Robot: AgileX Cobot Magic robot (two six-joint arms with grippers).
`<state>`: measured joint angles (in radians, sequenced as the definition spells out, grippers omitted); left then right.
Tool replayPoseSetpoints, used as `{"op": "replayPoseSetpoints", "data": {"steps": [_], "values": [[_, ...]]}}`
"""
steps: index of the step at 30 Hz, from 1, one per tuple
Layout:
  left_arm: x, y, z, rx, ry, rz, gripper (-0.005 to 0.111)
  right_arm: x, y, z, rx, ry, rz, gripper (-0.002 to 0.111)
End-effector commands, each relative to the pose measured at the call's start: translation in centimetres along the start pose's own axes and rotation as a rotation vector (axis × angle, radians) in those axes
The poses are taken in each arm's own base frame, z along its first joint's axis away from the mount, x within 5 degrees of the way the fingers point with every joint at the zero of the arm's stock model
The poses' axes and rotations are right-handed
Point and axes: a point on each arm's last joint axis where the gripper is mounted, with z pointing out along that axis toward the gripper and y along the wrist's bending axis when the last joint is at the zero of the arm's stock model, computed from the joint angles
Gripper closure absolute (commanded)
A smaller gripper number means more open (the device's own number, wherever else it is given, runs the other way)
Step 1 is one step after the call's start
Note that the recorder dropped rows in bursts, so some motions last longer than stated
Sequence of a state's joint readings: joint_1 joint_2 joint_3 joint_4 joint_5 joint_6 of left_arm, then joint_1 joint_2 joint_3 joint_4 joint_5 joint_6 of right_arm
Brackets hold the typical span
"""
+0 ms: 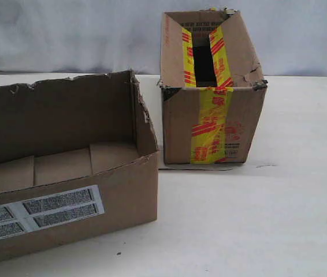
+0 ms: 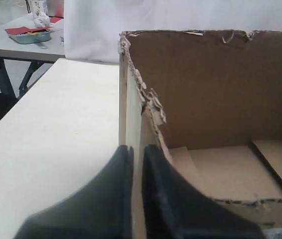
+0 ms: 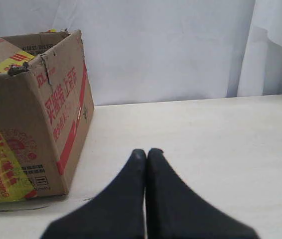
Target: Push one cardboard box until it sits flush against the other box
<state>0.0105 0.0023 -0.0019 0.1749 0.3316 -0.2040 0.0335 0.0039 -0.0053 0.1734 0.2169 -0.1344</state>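
Note:
The plain cardboard box (image 1: pixel 65 173) with a ragged rim and a white barcode label fills the left of the exterior view. It stands skewed, and its near right corner is a narrow gap away from the other box (image 1: pixel 212 115), which has yellow tape with red marks. Neither gripper shows in the exterior view. My left gripper (image 2: pixel 137 152) straddles the plain box's (image 2: pixel 206 99) torn end wall, with the fingers (image 2: pixel 156 189) closed to a thin slit on it. My right gripper (image 3: pixel 147 153) is shut and empty, over the table beside the taped box (image 3: pixel 36 109) and not touching it.
The white table (image 1: pixel 279 219) carries both boxes. A white cloth backdrop (image 1: pixel 65 34) hangs behind it. In the left wrist view, another table (image 2: pixel 11 45) with a tray (image 2: pixel 29 36) stands beyond the table's edge.

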Motion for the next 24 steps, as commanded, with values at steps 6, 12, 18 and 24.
{"op": "replayPoseSetpoints", "data": {"steps": [6, 12, 18, 24], "values": [[-1.0, -0.3, -0.1, 0.032, -0.111, -0.058, 0.107, 0.1, 0.0, 0.0, 0.007, -0.002, 0.005, 0.109], [-3.3, -0.5, -0.7, 0.131, -0.365, -0.401, 0.107, 0.1, 0.0, 0.0, 0.007, -0.002, 0.005, 0.109], [-5.1, -0.5, -1.5, 0.151, -0.430, -0.432, 0.107, 0.1, 0.0, 0.0, 0.007, -0.002, 0.005, 0.109], [-9.9, -1.2, -5.2, 0.189, -0.316, -0.304, 0.107, 0.1, 0.0, 0.0, 0.007, -0.002, 0.005, 0.109]]}}
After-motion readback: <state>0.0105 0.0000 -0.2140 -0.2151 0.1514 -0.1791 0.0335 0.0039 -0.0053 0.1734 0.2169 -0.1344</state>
